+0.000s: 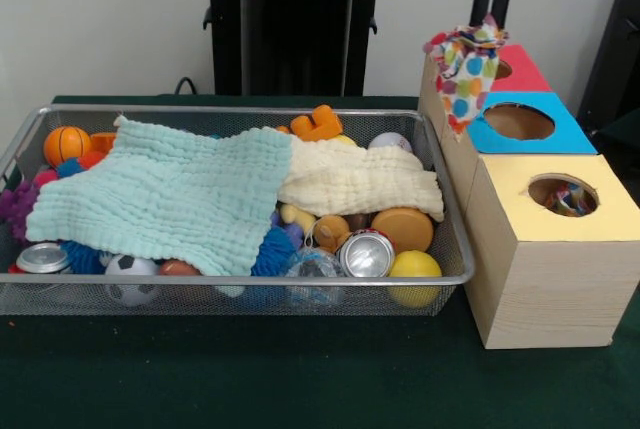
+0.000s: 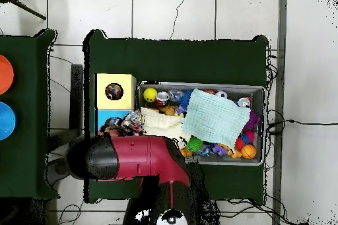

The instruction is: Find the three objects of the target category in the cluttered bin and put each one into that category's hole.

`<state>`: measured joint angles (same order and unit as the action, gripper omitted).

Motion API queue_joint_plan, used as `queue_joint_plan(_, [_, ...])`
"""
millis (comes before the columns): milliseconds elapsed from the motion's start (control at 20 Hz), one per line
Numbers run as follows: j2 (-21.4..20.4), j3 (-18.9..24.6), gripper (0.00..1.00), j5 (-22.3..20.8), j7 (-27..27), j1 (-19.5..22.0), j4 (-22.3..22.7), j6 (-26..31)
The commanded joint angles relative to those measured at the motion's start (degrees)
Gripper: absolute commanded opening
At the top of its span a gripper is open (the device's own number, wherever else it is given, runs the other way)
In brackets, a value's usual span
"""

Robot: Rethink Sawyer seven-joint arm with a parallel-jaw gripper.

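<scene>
My gripper (image 1: 489, 21) comes down from the top right and is shut on a printed cloth ball (image 1: 464, 69), white with red, blue, yellow and orange patches. The cloth hangs over the left side of the red-topped and blue-topped boxes; it also shows in the overhead view (image 2: 130, 122) beside the red arm (image 2: 135, 158). The yellow-topped wooden box (image 1: 515, 211) stands nearest, and a second printed cloth (image 1: 569, 200) lies inside its round hole (image 2: 113, 92). The wire mesh bin (image 1: 250, 110) sits to the left. No other printed cloth shows in it.
In the bin a mint towel (image 1: 170, 199) and a cream towel (image 1: 355, 179) cover much of the clutter: a crushed can (image 1: 366, 254), a yellow ball (image 1: 414, 267), a small basketball (image 1: 66, 144), a soccer ball (image 1: 131, 274). The blue-topped box (image 1: 575, 134) and red-topped box (image 1: 528, 71) stand behind the yellow one.
</scene>
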<state>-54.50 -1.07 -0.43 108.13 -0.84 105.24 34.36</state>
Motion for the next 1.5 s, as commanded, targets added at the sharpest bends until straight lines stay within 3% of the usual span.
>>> queue_joint_plan(50, [4.99,-1.6,0.0,3.09,15.84,-2.2,-8.92,2.44])
queue_joint_plan(900, [19.45,-3.18,0.0,7.28,15.62,-5.94,-21.67,-0.47])
queue_joint_plan(1200, [21.11,-3.44,0.0,8.73,14.99,-7.1,-21.74,3.23])
queue_joint_plan(1500, [21.79,-4.54,0.0,9.62,15.18,-8.44,-21.04,2.92])
